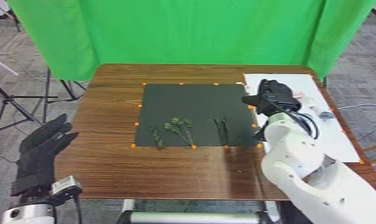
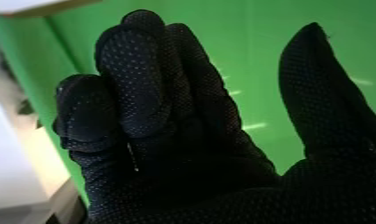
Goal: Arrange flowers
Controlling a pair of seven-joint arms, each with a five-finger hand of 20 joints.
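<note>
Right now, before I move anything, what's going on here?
Nothing is being handled that I can see. The right robot hand is open above the inner edge of the white sheet. The left robot hand is nearly closed, off by the table's left side. On the dark mat, a leafy sprig lies between a smaller sprig and some thin stems, all apart and not yet arranged.

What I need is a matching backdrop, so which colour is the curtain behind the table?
Bright green; the curtain shows best in the head view.
</note>
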